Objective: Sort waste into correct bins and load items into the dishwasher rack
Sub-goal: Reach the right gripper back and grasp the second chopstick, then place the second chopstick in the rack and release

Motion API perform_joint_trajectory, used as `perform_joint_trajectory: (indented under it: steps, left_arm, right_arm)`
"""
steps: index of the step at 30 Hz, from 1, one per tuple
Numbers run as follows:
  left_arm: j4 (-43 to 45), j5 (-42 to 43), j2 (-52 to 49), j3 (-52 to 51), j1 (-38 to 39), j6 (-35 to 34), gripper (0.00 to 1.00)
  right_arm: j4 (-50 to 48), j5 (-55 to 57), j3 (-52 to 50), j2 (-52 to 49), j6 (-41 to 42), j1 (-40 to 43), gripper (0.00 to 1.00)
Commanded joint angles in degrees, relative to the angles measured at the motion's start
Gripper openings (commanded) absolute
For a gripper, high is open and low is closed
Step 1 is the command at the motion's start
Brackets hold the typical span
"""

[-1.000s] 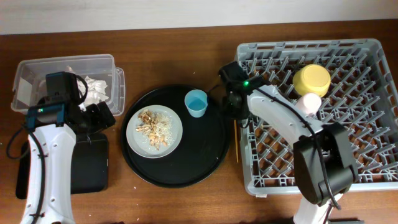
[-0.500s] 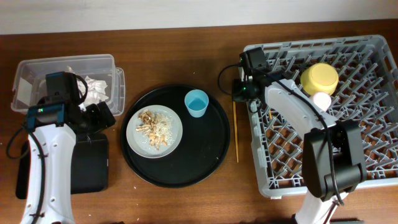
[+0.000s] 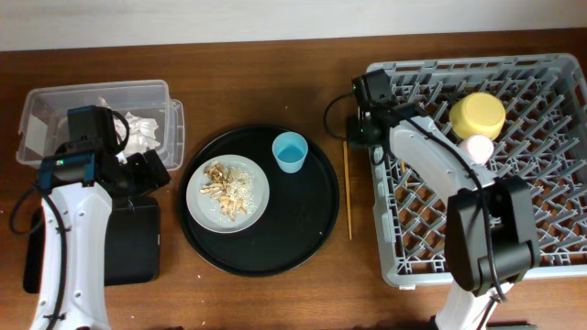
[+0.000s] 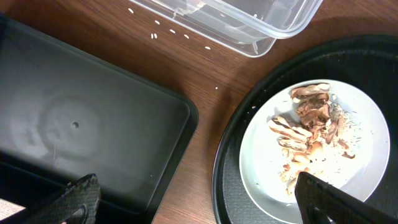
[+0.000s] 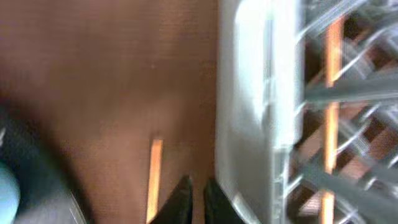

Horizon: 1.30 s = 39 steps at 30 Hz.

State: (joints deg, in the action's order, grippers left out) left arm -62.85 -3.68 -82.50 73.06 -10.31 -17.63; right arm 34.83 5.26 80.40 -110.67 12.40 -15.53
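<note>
The grey dishwasher rack point(image 3: 394, 229) stands at the right and holds the yellow bowl point(image 3: 477, 115) and pink cup point(image 3: 479, 147). My right gripper point(image 3: 358, 135) is shut and empty at the rack's left wall point(image 5: 249, 112), tips point(image 5: 196, 196) between that wall and a wooden chopstick point(image 3: 348, 192) point(image 5: 154, 177) lying on the table. The light-blue cup point(image 3: 290, 151) and the grey plate point(image 3: 240, 179) with brown food scraps point(image 3: 223, 183) point(image 4: 311, 124) sit on the round tray. My left gripper point(image 3: 149, 171) point(image 4: 199, 208) is open and empty between the shallow black tray point(image 4: 81, 124) and the plate point(image 4: 367, 155).
The clear tub point(image 3: 55, 101) at the back left holds crumpled paper wrappers point(image 3: 138, 131); its rim point(image 4: 249, 28) shows in the left wrist view. The large round black tray point(image 3: 303, 229) fills the middle. A few crumbs lie on the wood near the tub.
The rack has slid to the right with the bowl and cup in it, and my right gripper has moved right with its left wall. The left arm has not moved.
</note>
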Motion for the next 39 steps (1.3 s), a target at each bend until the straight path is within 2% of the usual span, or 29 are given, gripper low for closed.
perform_joint_trajectory:
  steps: [1,2,4,6,12,19,22,25,31,34,35,36,37,39]
  left_arm:
    - [0.0,-0.46,0.13,-0.04,-0.11,-0.59,1.0]
    - [0.0,-0.46,0.13,-0.04,-0.11,-0.59,0.99]
    - [0.0,-0.46,0.13,-0.04,-0.11,-0.59,0.99]
    - [0.0,-0.46,0.13,-0.04,-0.11,-0.59,0.99]
    - [0.0,-0.46,0.13,-0.04,-0.11,-0.59,0.99]
    - [0.0,-0.46,0.13,-0.04,-0.11,-0.59,0.99]
    - [0.0,-0.46,0.13,-0.04,-0.11,-0.59,0.99]
    - [0.0,-0.46,0.13,-0.04,-0.11,-0.59,0.99]
    - [0.0,-0.46,0.13,-0.04,-0.11,-0.59,0.99]
    - [0.0,-0.46,0.13,-0.04,-0.11,-0.59,0.99]
    - [0.0,-0.46,0.13,-0.04,-0.11,-0.59,0.99]
    - [0.0,-0.46,0.13,-0.04,-0.11,-0.59,0.99]
    - [0.0,-0.46,0.13,-0.04,-0.11,-0.59,0.99]
    - [0.0,-0.46,0.13,-0.04,-0.11,-0.59,0.99]
  right_arm:
    - [6.51,-9.14,2.91,-0.17,-1.42,0.5,0.44]
    - [10.62,-10.23,2.86,-0.28,-1.42,0.07,0.51]
    - [13.99,-9.53,2.84,-0.28,-0.59,-1.68,0.52]
    - [14.49,-7.56,1.88,-0.31,6.82,-4.83,0.52]
    - [12.9,1.27,1.73,-3.61,18.16,-8.07,0.48]
    - [8.17,1.44,1.73,-8.66,18.1,-7.93,0.45]
    - [7.78,1.49,1.49,-8.76,17.88,-7.1,0.35]
    - [7.32,-0.7,1.14,-8.76,15.04,-4.74,0.35]
    - [7.3,-0.74,1.11,-9.66,14.62,-4.79,0.33]
    - [7.54,-2.03,1.14,-11.65,14.62,-4.81,0.24]
    - [7.58,-2.29,1.25,-11.56,14.62,-4.79,0.19]
    - [7.89,-2.91,1.31,-11.5,14.6,-4.79,0.08]
    - [8.92,-4.57,2.08,-11.15,14.58,-4.68,0.04]
    - [13.49,-6.78,6.54,-9.77,11.3,-4.68,0.04]
